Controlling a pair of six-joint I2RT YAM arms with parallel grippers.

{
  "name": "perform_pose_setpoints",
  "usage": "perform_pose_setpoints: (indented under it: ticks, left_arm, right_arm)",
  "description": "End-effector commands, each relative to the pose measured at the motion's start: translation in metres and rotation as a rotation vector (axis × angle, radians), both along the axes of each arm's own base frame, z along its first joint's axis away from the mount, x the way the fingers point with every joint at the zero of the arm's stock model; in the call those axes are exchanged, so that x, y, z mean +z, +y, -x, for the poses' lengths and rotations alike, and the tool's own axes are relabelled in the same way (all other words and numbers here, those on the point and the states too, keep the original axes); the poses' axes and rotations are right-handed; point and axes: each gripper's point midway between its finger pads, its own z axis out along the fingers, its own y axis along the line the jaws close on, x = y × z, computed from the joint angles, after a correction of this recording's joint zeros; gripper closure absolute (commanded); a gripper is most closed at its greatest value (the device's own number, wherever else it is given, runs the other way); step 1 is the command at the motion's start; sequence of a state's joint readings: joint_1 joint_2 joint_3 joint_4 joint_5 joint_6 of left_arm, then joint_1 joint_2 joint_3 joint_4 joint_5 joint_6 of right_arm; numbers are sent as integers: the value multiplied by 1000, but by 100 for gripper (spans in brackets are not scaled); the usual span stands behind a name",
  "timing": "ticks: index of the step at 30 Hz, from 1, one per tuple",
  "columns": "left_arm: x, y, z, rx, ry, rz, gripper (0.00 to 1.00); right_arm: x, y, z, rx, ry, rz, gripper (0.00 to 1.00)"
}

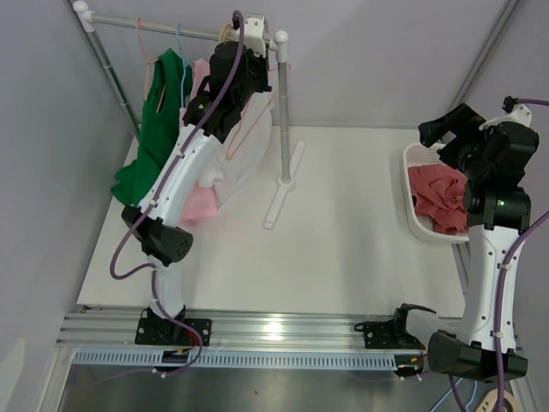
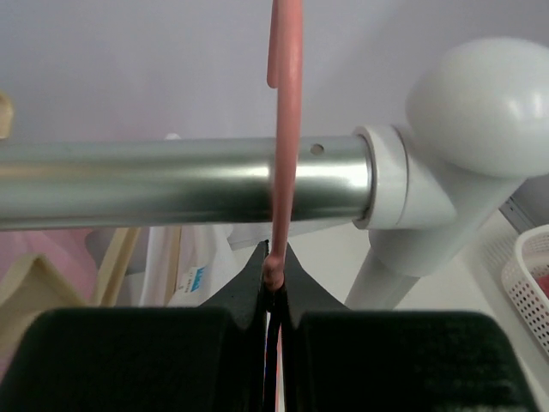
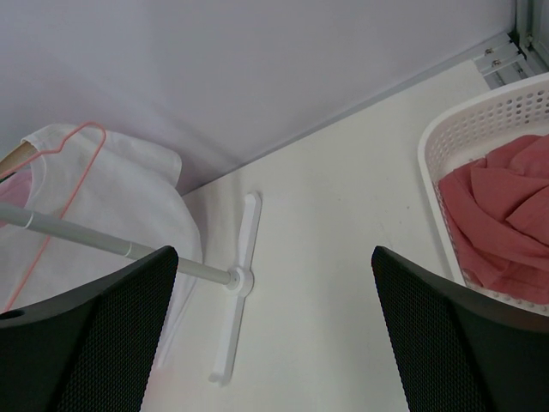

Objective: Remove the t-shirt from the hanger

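A white t-shirt (image 1: pixel 244 159) hangs on a thin pink wire hanger (image 1: pixel 260 116) at the right end of the rack's rail. In the left wrist view the hanger's hook (image 2: pixel 287 129) runs up in front of the metal rail (image 2: pixel 171 180). My left gripper (image 2: pixel 274 270) is shut on the hook's stem just below the rail, up by the rail (image 1: pixel 233 43) in the top view. The right wrist view has the t-shirt (image 3: pixel 111 197) and hanger (image 3: pixel 73 137) at its left. My right gripper (image 3: pixel 274 335) stands wide open and holds nothing, above the basket at the right (image 1: pixel 442 129).
A green shirt (image 1: pixel 159 129) and a pink garment (image 1: pixel 202 202) hang further left on the same rail. The rack's right post (image 1: pixel 281 112) stands on a flat foot (image 1: pixel 283 184). A white basket (image 1: pixel 410 184) holds a red garment (image 1: pixel 437 197).
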State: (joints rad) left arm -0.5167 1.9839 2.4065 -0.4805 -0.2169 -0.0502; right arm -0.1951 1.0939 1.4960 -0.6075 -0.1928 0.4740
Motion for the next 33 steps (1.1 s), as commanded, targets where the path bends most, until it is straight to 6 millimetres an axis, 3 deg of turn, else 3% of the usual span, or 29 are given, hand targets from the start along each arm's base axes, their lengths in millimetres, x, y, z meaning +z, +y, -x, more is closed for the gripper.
perform_pose_setpoints:
  ticks: [1,2,3,6,7,9,13,14,16,18,19,20,21,22,26,33]
  left_arm:
    - [12,-7,11,-72,-17,38,99]
    - [0,-8,11,-74,11,34,99]
    - [14,-7,19,-85,-19,50,99]
    - [5,-15,29,-150,2,51,93]
    - [16,-16,38,-178,-17,62,89]
    - [14,-25,49,-247,-7,65,76]
    - [27,-31,71,-335,-23,84,67]
    - [30,-30,77,-349,-21,89,53]
    - [38,-27,86,-360,-32,97,43]
    - [48,-15,98,-327,-45,109,35]
    - [34,-12,97,-310,-18,100,32]
    - [39,-6,101,-291,-37,102,30]
    - [58,8,110,-256,-90,118,29]
    - [52,11,110,-242,-88,101,29]
    - [58,38,104,-132,-108,73,30]
    - [49,55,76,-53,-110,13,31]
  right_arm:
    - [6,10,3,48,-27,8,1]
    - [6,11,3,53,-26,7,1]
    - [6,12,3,59,-26,8,0]
    - [4,12,3,55,-24,12,1]
    - [2,12,3,53,-21,10,1]
    - [-1,13,1,57,-13,7,0]
    - [-4,18,-2,74,-4,2,1]
    - [-5,20,-2,78,-3,0,0]
    - [-6,23,-4,84,-1,0,0]
    - [-6,28,-4,93,-2,2,1]
    - [-7,30,-5,101,1,3,1]
    - [-7,34,-5,112,1,5,0]
    - [-7,37,-6,120,2,6,1]
    - [-7,39,-6,125,2,8,1]
    - [-8,48,-8,152,7,8,1]
    - [-6,58,-7,181,1,21,1]
